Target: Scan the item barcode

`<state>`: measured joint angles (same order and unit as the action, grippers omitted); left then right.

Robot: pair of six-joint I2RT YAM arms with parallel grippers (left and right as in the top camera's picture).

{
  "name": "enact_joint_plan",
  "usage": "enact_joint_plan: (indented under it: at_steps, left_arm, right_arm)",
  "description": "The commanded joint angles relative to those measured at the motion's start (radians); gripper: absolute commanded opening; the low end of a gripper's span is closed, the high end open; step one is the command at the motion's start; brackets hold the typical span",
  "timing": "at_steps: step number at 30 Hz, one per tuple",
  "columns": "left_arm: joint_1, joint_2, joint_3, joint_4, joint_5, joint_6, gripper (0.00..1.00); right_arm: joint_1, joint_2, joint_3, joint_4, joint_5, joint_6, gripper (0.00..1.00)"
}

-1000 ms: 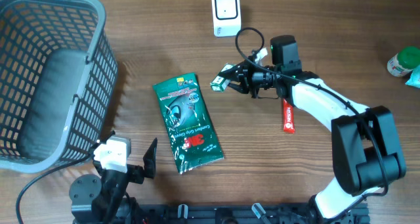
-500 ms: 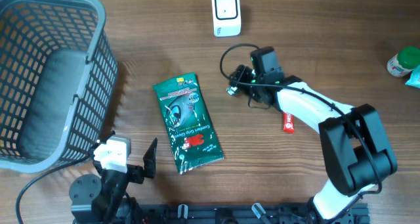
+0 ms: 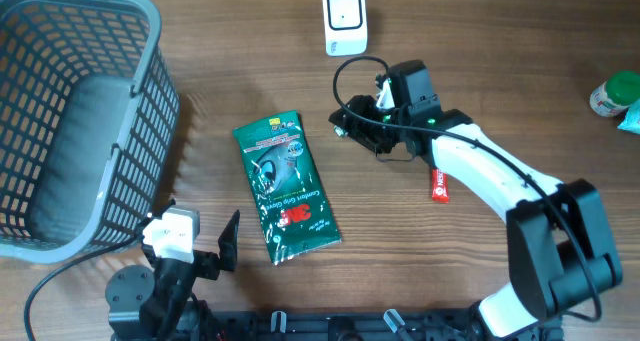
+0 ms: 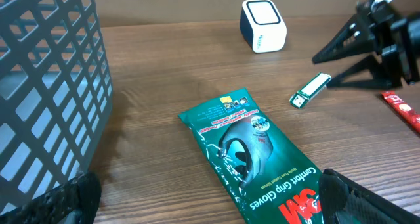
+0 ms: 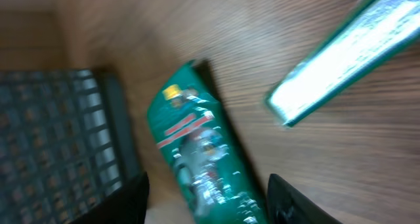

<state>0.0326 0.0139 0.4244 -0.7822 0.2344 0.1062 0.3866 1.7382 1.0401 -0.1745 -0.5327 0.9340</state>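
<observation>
1. Basket (image 3: 150, 131), grey: one.
2. Glove packet (image 3: 285, 186), green: one.
3. Scanner (image 3: 344, 19), white: one.
4. Small green-and-white stick pack (image 4: 310, 90), just beside the right fingers (image 4: 338, 45): one.
5. Red sachet (image 3: 438, 184): one.
6. Green-capped bottle (image 3: 612, 91), well apart from those fingers: one.

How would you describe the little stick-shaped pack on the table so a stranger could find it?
Start at the large green glove packet mid-table and look toward the white scanner box. Between them, off to the right, lies a small slim pack. It is green and white, unlike the red sachet nearby.
</observation>
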Motion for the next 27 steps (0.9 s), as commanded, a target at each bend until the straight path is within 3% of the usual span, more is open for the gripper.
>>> enact_joint_plan:
  at_steps: [1, 6, 14, 27]
  left_arm:
    - [-0.005, -0.006, -0.006, 0.002, 0.012, -0.010, 1.00]
    - [-0.005, -0.006, -0.006, 0.002, 0.012, -0.010, 1.00]
    - [-0.005, -0.006, -0.006, 0.002, 0.012, -0.010, 1.00]
    - [-0.005, -0.006, -0.006, 0.002, 0.011, -0.010, 1.00]
  right_arm:
    - [-0.002, -0.035, 0.023, 0.114, 0.040, -0.096, 0.04]
    - [0.001, 0.013, 0.021, 0.142, 0.236, -0.150, 0.05]
    - [0.002, 0.188, 0.021, 0.277, 0.226, -0.146, 0.05]
    - [-0.002, 0.178, 0.021, -0.023, 0.248, -0.171, 0.05]
